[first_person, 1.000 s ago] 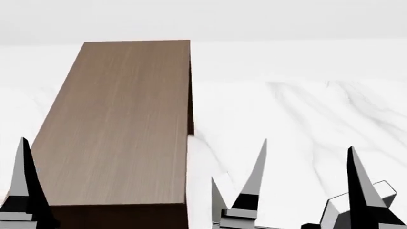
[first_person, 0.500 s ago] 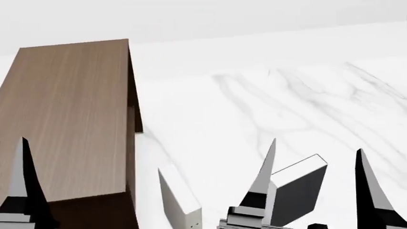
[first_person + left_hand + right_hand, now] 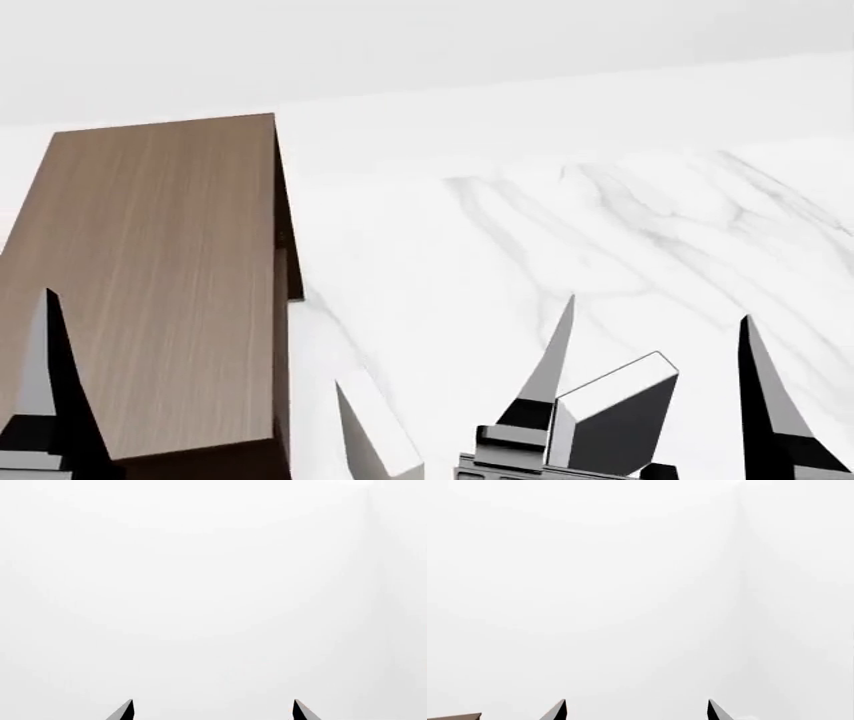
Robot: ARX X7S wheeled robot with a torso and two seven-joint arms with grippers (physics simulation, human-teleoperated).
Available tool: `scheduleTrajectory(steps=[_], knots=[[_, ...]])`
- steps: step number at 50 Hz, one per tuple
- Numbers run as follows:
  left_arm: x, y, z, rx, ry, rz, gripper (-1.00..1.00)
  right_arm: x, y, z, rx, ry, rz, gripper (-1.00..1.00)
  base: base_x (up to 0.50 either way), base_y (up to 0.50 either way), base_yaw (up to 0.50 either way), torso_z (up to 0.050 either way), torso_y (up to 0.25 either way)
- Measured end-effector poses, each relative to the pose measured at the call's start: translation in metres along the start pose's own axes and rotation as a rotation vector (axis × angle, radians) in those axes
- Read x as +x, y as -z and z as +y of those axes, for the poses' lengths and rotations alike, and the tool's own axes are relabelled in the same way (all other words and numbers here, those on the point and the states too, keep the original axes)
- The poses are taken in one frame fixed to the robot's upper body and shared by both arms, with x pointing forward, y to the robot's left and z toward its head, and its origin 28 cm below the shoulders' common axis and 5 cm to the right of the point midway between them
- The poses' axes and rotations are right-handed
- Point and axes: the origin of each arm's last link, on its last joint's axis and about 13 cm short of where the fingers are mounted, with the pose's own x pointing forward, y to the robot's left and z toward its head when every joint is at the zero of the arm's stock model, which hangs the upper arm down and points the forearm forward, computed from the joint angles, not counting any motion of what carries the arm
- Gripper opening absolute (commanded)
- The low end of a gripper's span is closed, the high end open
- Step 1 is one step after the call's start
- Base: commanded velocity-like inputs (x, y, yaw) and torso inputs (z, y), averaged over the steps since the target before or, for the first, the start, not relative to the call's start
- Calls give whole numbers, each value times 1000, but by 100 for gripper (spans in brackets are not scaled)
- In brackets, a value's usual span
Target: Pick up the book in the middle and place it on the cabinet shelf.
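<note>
The book [image 3: 617, 425], dark grey with white page edges, stands tilted on the marble table at the bottom of the head view. It shows between my right gripper's fingers [image 3: 551, 352], but the right wrist view shows nothing between them. My right gripper [image 3: 636, 702] is open and empty. The cabinet shelf [image 3: 147, 290], a tall brown wood-grain box with a lighter flat top, stands at the left. My left gripper [image 3: 213, 702] is open and empty; one of its fingers [image 3: 47, 385] shows in front of the cabinet.
A pale book [image 3: 370, 437] stands upright on the white marble table [image 3: 561, 250], just right of the cabinet. A brown sliver [image 3: 454, 716] shows at the edge of the right wrist view. Both wrist views face blank white.
The head view swung right, so the cabinet slid left in the picture and the two books came into view; lately it shifted slightly. Both grippers stay open in the same places.
</note>
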Motion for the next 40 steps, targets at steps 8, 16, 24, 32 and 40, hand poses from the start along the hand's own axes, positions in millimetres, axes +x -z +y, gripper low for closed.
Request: scheduleTrajectory(steps=[8,16,24,32,40], knots=[[0,0,0,0,-1,0,100,0,0,0,-3,1,4,100,0,0,0,50,0],[0,-1,1,7,0,-3,100,0,1,0,-5,1,7,100,0,0,0,47,-105],[-1,-2,0,16,10,-1,100,-1,1,1,-7,-1,11,100,0,0,0,38,-205],[-1,-3,0,18,15,-1,100,-1,2,1,-8,-2,15,100,0,0,0,38,-205],[-1,-4,1,17,6,-6,100,-1,2,1,-9,-2,19,100,0,0,0,29,-154]])
